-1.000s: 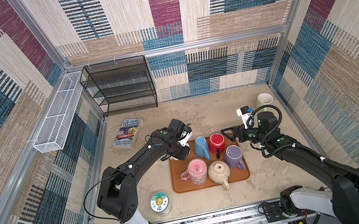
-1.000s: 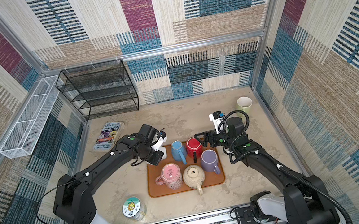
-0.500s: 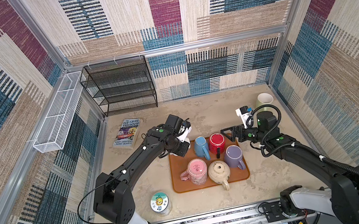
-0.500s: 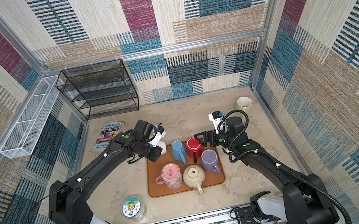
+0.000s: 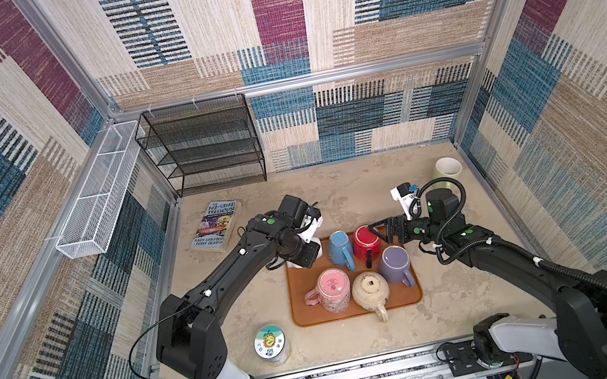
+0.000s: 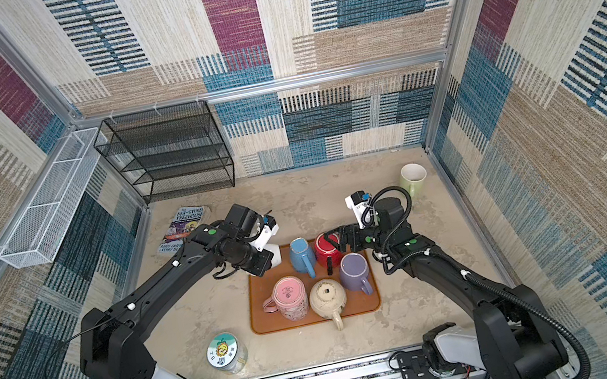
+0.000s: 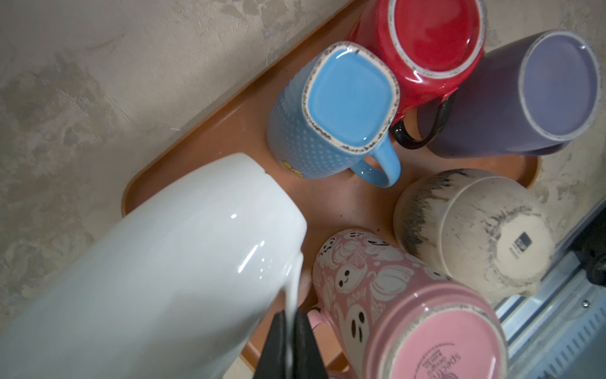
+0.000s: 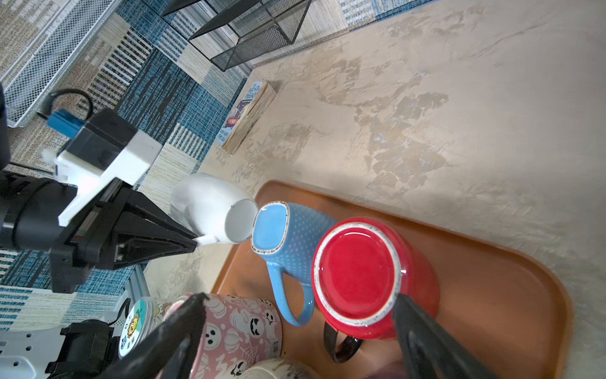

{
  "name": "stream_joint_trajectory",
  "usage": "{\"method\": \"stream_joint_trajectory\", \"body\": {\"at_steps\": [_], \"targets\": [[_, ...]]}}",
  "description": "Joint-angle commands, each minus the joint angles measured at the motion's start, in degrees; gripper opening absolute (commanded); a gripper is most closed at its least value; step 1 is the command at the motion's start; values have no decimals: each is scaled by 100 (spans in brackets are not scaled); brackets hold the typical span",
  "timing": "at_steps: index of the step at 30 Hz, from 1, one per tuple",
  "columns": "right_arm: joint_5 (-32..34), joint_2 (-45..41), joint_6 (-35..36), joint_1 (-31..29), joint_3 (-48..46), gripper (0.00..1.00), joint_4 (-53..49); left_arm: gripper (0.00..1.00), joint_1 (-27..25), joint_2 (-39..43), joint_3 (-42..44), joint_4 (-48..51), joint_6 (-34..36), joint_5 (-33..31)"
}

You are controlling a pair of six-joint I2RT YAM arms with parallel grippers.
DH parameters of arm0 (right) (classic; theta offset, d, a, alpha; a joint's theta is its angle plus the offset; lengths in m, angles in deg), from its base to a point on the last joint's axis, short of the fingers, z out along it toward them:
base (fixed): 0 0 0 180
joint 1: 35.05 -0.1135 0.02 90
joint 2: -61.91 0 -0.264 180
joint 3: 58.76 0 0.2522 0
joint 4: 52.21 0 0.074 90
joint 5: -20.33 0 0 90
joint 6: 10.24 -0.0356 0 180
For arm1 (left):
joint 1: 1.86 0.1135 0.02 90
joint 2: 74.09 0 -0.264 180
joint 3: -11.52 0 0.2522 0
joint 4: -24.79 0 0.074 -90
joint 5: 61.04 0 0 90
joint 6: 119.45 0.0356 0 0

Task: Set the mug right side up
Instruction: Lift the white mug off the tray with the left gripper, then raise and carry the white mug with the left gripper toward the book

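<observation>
White ceramic peeks out at the far left corner of the orange tray (image 5: 300, 288) (image 6: 260, 301) in both top views. This is the white mug (image 5: 315, 245) (image 6: 273, 253), mostly hidden behind the clenched left pincer (image 5: 305, 258) (image 6: 261, 266). The right pincer (image 5: 385, 232) (image 6: 342, 241) stands released with its jaws wide, just beside the red mug (image 5: 365, 240). A book (image 5: 215, 227) lies on the counter (image 5: 356, 189), well apart from the tray.

From the left wrist, the white mug (image 7: 157, 262) fills the near side, tipped over onto its side. The left pincer (image 7: 290, 328) pinches its handle. Beyond it on the tray (image 7: 210, 141), the blue mug (image 7: 337, 111), purple mug (image 7: 541, 92), cream mug (image 7: 475, 236) and pink mug (image 7: 410, 311) stand bases up.

From the right wrist, the white mug (image 8: 210, 203) points its open mouth toward the blue mug (image 8: 278, 229), very close to it. The right pincer (image 8: 300, 300) grasps nothing. One finger sits by the red mug's (image 8: 355, 272) rim and the other over the pink mug (image 8: 236, 325).
</observation>
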Motion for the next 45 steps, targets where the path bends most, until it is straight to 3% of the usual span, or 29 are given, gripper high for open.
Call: {"method": "stream_joint_trajectory", "body": {"at_steps": [1,7,19,24,29,37,45], "targets": [[-79,102,84,-96,102,91,-33,0,154,-32,-22,-107,-357,262],[-41,262,181,-276,225,91,-199,0,605,-49,-76,-422,-802,813],[30,288,260,-317,314,91,-324,0,650,-480,-421,134,-716,983],[66,227,276,-324,306,91,-343,0,598,-526,-767,830,-395,413],[99,122,286,-321,256,91,-343,0,562,-337,-731,1039,-398,281],[139,-119,275,-323,222,91,-405,0,60,-685,-1185,1957,-86,-913],[147,-217,273,-319,138,91,-433,0,27,-808,-1571,2061,-143,-840]]}}
